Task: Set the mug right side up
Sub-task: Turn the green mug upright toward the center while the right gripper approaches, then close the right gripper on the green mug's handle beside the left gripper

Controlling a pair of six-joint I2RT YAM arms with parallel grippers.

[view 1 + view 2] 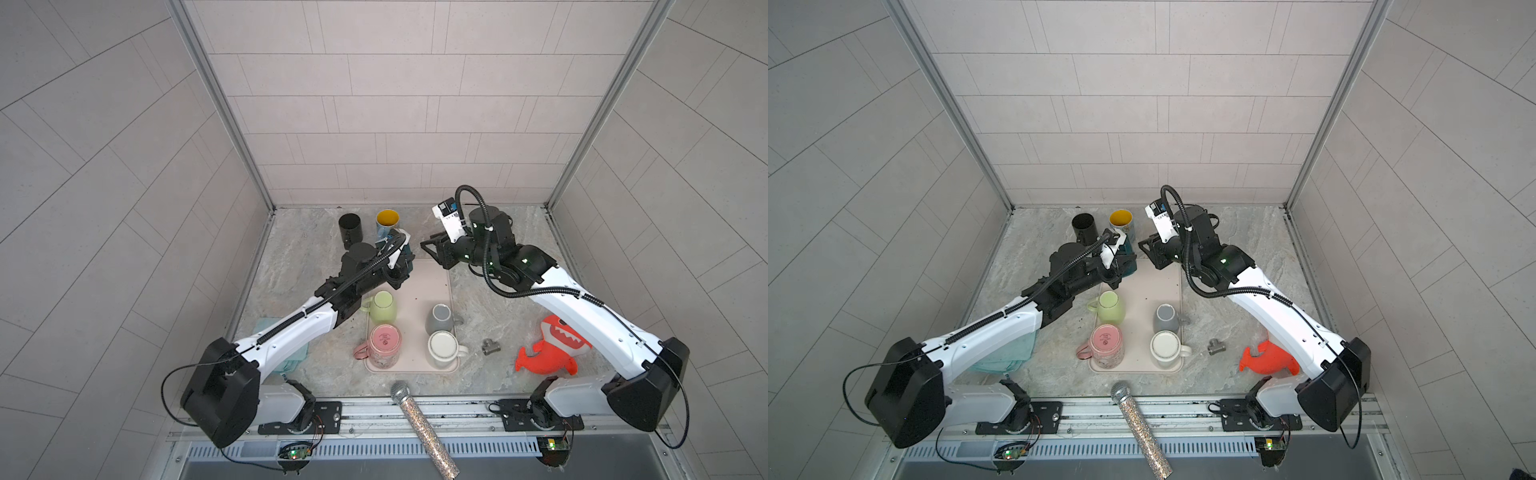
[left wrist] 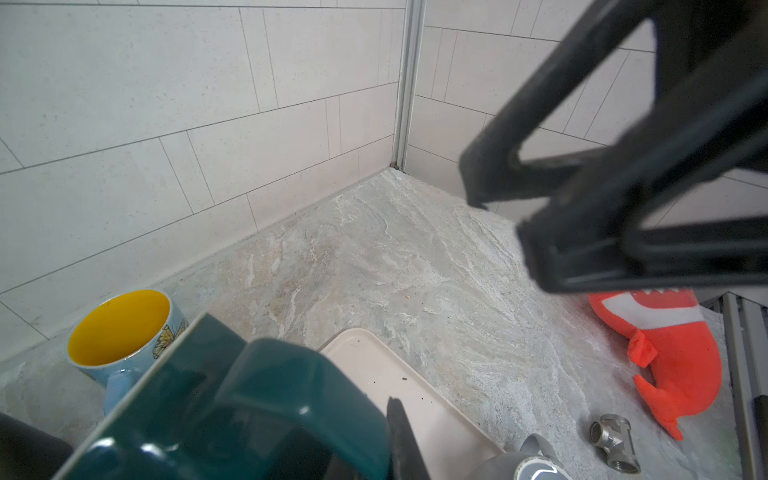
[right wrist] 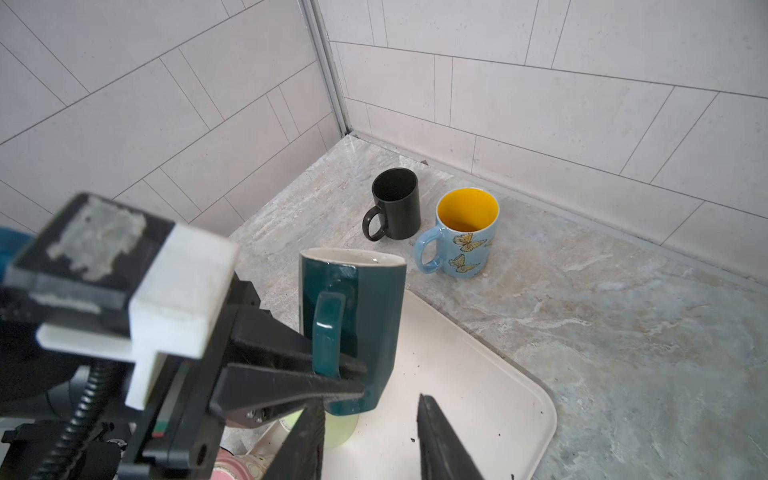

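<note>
grey marbled desk [image 3: 602,316], tiled walls behind. the left jaws were clamped on the handle of the teal mug [image 3: 378,316], mouth up, over the far corner of the tray [image 3: 478,374]. the right jaws stood apart, empty, beside it. the turn looked done; next, i judged, set it down and release gently.

Both top views look steeply down from high at the front, the tray [image 1: 415,282] at lower centre; the left wrist view sits just behind the teal mug [image 2: 249,407], facing a back corner [image 2: 399,166]; the right wrist view faces that mug closely; both wrist views show the yellow-lined mug [image 2: 120,328].
</note>
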